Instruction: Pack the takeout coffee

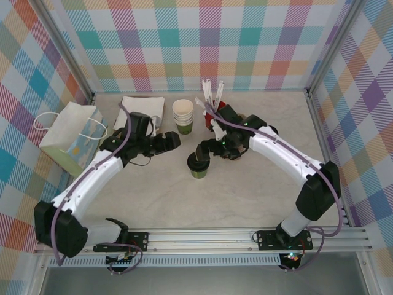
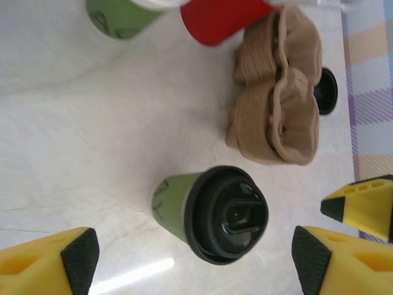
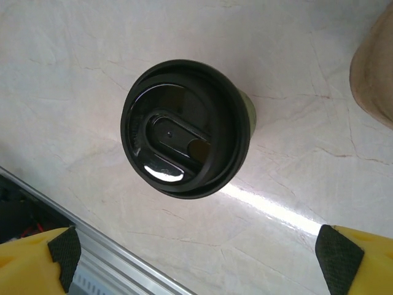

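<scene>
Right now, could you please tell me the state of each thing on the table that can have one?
takeout coffee: upright, lid on, gripped by nothing.
stack of cups: upright, lidless.
red holder: upright, white sticks standing in it.
paper gift bag: apart from the coffee, not held.
left claw: open, empty.
right claw: open, empty, above the coffee.

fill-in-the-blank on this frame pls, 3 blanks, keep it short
1. The round plastic lid on the small green paper cup is coloured ___.
2. The right hand above that cup is ___, gripping nothing.
3. The stack of lidless white-rimmed cups stands next to a cylindrical holder coloured ___.
Missing words: black; open; red.
</scene>
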Tool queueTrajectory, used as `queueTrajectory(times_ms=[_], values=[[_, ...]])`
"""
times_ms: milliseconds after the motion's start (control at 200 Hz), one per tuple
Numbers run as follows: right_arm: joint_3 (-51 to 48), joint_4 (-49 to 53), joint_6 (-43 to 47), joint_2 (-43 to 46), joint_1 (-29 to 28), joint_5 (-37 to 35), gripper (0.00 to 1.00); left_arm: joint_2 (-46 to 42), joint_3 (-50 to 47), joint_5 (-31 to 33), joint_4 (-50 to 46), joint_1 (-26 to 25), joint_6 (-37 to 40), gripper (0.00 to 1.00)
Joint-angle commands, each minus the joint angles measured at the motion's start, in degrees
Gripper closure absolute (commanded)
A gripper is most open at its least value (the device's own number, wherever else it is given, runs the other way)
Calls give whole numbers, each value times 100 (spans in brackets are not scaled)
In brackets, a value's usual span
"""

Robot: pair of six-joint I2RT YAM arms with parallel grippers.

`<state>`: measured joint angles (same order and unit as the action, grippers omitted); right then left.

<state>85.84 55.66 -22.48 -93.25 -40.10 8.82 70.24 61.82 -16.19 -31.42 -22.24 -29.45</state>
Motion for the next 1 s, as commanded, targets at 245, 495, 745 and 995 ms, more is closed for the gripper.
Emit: queueTrajectory(times_ms=[245,495,745,995], values=[[1830,1671,659,-1516,-808,-1304,0,-887,-630,837,16,368,-254,7],[2340,1915,797,-2091,-962,-1323,0,-1033,-746,864,-38,457,-221,6],[2573,2063,892,-2414,-1002,-1494,0,-1054,-759,867,-88,502,-184,5],[2609,1976,938,-2599,-1003,-1437,0,-1056,-763,888,-113,517,-153,5]])
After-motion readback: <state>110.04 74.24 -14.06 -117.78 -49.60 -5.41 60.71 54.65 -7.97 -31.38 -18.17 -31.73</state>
